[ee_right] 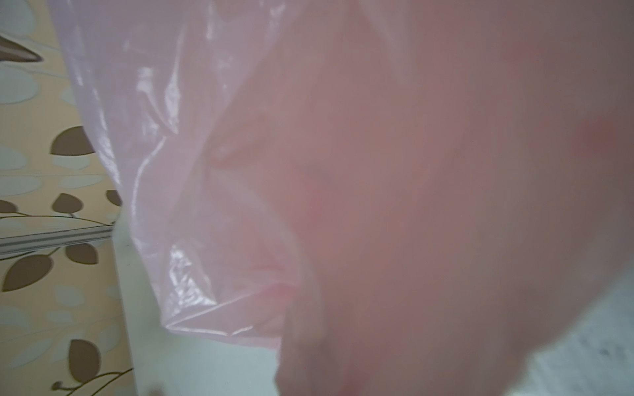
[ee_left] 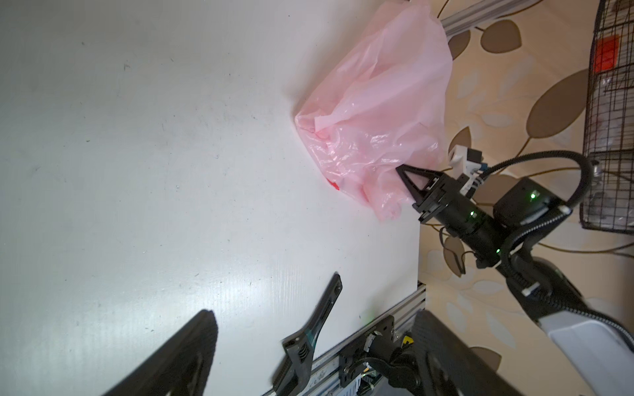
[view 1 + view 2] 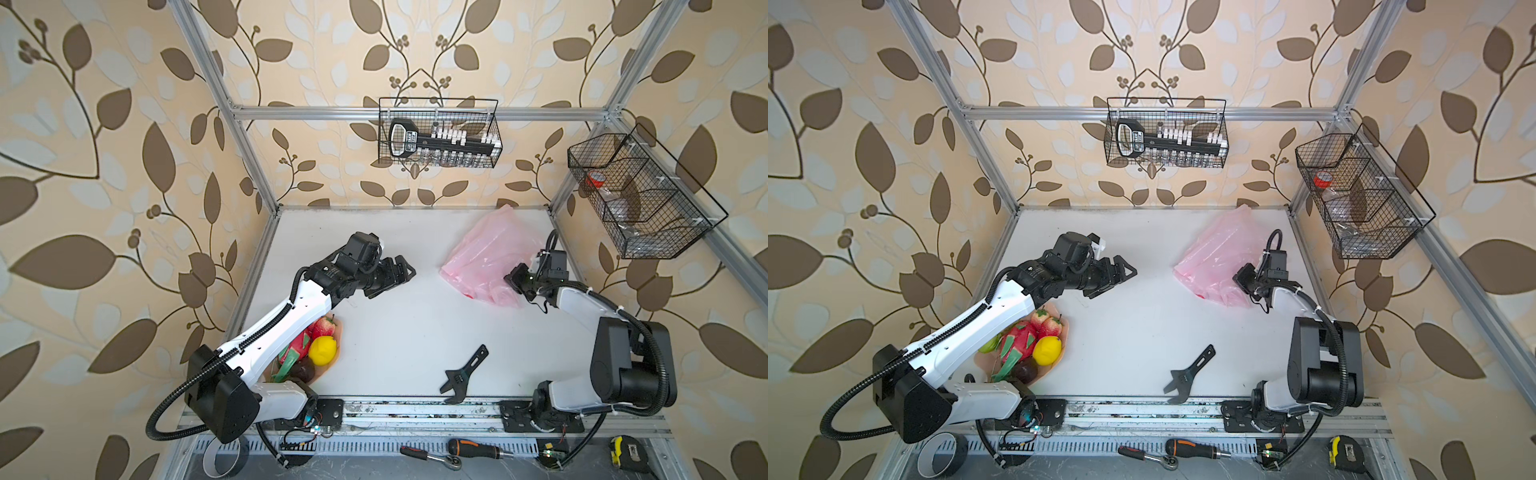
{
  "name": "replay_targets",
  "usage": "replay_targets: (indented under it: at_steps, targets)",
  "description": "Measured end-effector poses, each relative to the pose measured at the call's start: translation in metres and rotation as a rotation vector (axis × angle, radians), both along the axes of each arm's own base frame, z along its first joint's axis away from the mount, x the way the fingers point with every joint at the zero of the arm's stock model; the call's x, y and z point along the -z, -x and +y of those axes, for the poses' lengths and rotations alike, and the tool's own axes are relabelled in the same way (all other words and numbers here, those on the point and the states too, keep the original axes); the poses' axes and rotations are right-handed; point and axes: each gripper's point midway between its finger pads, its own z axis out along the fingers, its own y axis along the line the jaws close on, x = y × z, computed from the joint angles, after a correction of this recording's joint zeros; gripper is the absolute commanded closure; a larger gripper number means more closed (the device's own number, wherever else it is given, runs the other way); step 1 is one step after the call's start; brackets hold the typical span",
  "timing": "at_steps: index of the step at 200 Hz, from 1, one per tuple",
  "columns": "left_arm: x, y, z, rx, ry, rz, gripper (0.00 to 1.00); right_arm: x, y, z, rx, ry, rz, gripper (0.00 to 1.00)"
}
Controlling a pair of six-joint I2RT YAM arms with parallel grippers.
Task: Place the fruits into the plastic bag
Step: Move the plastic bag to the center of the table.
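The fruits lie piled on a peach plate (image 3: 338, 334) at the front left, partly under my left arm: a yellow lemon (image 3: 322, 350) (image 3: 1047, 350), a red-pink dragon fruit (image 3: 1017, 343), strawberries (image 3: 1048, 322), a dark purple fruit (image 3: 1026, 370) and a green piece (image 3: 990, 344). The pale pink plastic bag (image 3: 484, 257) (image 2: 380, 113) lies crumpled at the back right. My right gripper (image 3: 513, 279) is shut on the bag's near edge, and pink film (image 1: 377, 171) fills the right wrist view. My left gripper (image 3: 392, 282) hovers open and empty over mid-table, well left of the bag.
A black adjustable wrench (image 3: 463, 374) (image 2: 308, 339) lies near the front edge. Wire baskets hang on the back wall (image 3: 440, 133) and the right frame (image 3: 640, 195). A screwdriver (image 3: 478, 449), a ratchet (image 3: 428, 455) and a tape measure (image 3: 625, 455) sit beyond the front rail.
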Motion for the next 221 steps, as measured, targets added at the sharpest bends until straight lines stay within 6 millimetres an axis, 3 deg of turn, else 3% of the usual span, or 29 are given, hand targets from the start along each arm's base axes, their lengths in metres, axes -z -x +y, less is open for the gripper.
replay_targets:
  at_steps: [26,52,57,73,92,115,143,163,178,221]
  targets:
    - [0.005,-0.006,0.002,-0.057,0.003,0.027,0.09,-0.018,0.002,0.064,-0.039,-0.123,-0.064,1.0]
    - [0.014,-0.014,0.007,-0.127,-0.016,0.055,0.08,-0.021,0.025,0.128,-0.048,-0.245,-0.079,1.0]
    - [0.015,-0.015,0.008,-0.138,-0.019,0.058,0.07,-0.019,0.032,0.138,-0.041,-0.262,-0.077,0.93]
    - [0.019,-0.019,0.014,-0.182,-0.037,0.061,0.05,-0.015,0.051,0.164,-0.023,-0.31,-0.058,0.54]
    - [0.022,-0.022,0.022,-0.231,-0.062,0.067,0.03,-0.023,0.059,0.18,-0.005,-0.351,-0.06,0.37]
    - [0.025,-0.022,0.034,-0.279,-0.095,0.075,0.02,-0.048,0.06,0.181,-0.006,-0.363,-0.09,0.25]
    - [0.017,-0.018,0.052,-0.323,-0.097,0.075,0.01,-0.107,0.067,0.17,-0.059,-0.327,-0.199,0.13]
    - [0.013,-0.013,0.058,-0.336,-0.088,0.087,0.01,-0.144,0.069,0.154,-0.11,-0.267,-0.29,0.11]
    - [0.017,-0.007,0.058,-0.334,-0.072,0.11,0.02,-0.151,0.064,0.139,-0.147,-0.194,-0.309,0.1]
    - [0.055,0.017,0.063,-0.352,-0.082,0.25,0.02,-0.139,0.029,0.112,-0.34,0.108,-0.248,0.07]
